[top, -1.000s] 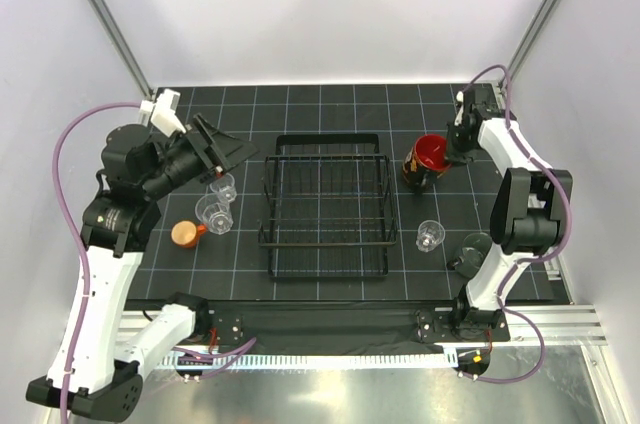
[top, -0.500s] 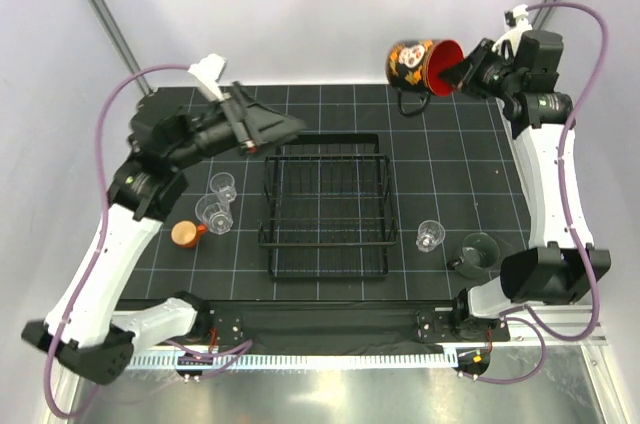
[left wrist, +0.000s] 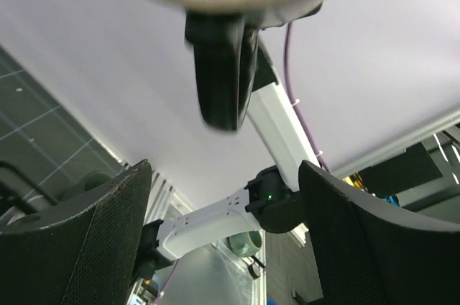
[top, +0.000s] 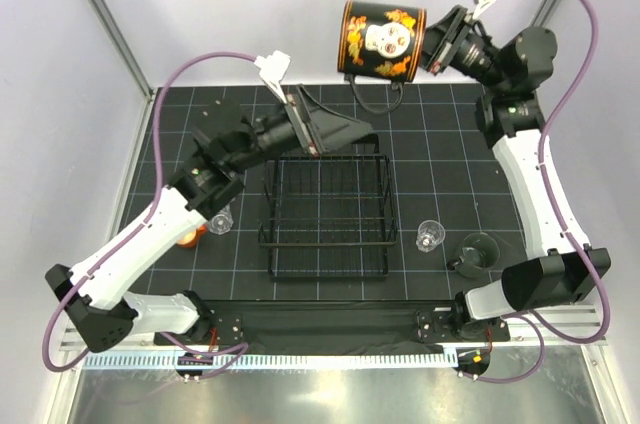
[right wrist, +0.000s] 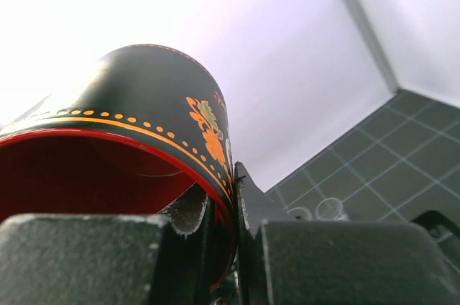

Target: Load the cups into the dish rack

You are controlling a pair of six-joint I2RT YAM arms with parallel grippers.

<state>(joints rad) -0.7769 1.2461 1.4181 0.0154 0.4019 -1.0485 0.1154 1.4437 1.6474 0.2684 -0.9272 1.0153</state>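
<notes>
My right gripper (top: 432, 44) is shut on the rim of the large mug (top: 383, 39), one finger inside the red interior and one outside. The mug (right wrist: 144, 111) hangs on its side, high above the table's far edge, handle down. My left gripper (top: 358, 128) stands open and holds nothing, over the far edge of the black dish rack (top: 328, 214), just below the mug. In the left wrist view the mug's handle (left wrist: 219, 67) shows above the spread fingers (left wrist: 100, 240). A clear cup (top: 431, 235) and the grey-green cup (top: 478, 252) stand right of the rack. The rack holds nothing.
Left of the rack, the left arm partly covers a clear cup (top: 220, 221) and the small orange cup (top: 189, 237). White walls and slanted frame posts (top: 105, 24) close in the back. The arm bases sit at the near edge.
The right arm has carried the mug higher and to the left, tipping it further onto its side. The left arm has swung right to the rack's far edge, its jaws spreading wider.
</notes>
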